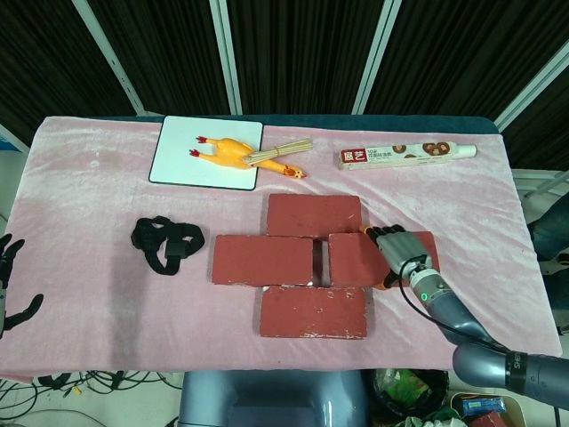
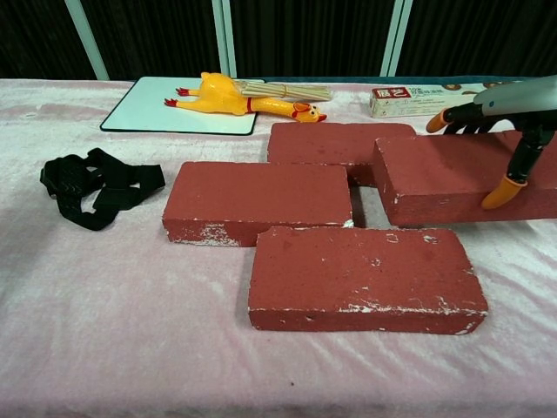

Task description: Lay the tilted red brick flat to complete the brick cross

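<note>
Three red bricks lie flat on the pink cloth: a far one (image 1: 313, 216) (image 2: 335, 144), a left one (image 1: 261, 260) (image 2: 257, 196) and a near one (image 1: 313, 312) (image 2: 365, 274). The fourth red brick (image 1: 354, 258) (image 2: 431, 178) is on the right, its left end close to the left brick with a narrow gap between. It looks slightly raised against its neighbours. My right hand (image 1: 400, 256) (image 2: 498, 131) grips its right part, fingers over the top and thumb on the near side. My left hand (image 1: 9, 285) hangs off the table's left edge, fingers apart and holding nothing.
A yellow rubber chicken (image 1: 233, 153) lies on a white board (image 1: 182, 165) with a bundle of sticks (image 1: 280, 153) beside it. A long box (image 1: 407, 156) lies at the back right. A black strap (image 1: 167, 243) sits left of the bricks.
</note>
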You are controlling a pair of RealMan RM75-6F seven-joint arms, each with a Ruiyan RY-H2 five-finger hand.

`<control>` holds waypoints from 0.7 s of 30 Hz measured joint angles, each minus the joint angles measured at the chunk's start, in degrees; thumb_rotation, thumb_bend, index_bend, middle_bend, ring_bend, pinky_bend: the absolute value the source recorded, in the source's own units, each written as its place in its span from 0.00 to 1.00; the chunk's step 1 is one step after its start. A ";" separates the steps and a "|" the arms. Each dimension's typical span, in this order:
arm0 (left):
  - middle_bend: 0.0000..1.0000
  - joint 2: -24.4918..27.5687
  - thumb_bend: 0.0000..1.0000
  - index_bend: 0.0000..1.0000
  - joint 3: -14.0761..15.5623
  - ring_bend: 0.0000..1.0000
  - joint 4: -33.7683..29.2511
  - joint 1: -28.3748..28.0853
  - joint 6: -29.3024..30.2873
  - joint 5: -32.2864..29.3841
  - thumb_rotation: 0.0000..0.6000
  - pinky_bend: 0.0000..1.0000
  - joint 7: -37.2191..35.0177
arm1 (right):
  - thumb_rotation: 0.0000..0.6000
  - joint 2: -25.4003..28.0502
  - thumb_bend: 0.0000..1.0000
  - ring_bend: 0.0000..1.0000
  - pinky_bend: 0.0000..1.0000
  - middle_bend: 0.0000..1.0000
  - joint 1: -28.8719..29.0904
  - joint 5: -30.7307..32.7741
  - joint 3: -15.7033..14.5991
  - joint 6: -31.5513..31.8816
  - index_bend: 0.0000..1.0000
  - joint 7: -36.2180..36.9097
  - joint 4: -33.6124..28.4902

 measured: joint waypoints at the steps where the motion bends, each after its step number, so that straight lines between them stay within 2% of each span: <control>1: 0.03 0.00 0.25 0.09 0.01 0.00 -0.01 0.00 -0.02 0.00 1.00 0.00 -0.01 | 1.00 -0.33 0.09 0.22 0.09 0.24 0.21 0.28 -0.06 0.12 0.11 -0.18 0.07; 8: 0.03 0.07 0.25 0.10 0.02 0.00 0.04 -0.04 -0.13 -0.01 1.00 0.00 -0.15 | 1.00 -3.04 0.09 0.22 0.09 0.24 2.87 3.26 -0.46 2.02 0.11 -2.02 0.73; 21: 0.03 0.02 0.25 0.09 0.01 0.00 0.04 -0.07 -0.17 -0.08 1.00 0.00 -0.02 | 1.00 -3.76 0.10 0.22 0.09 0.24 5.27 7.16 -1.60 3.31 0.11 -3.40 0.95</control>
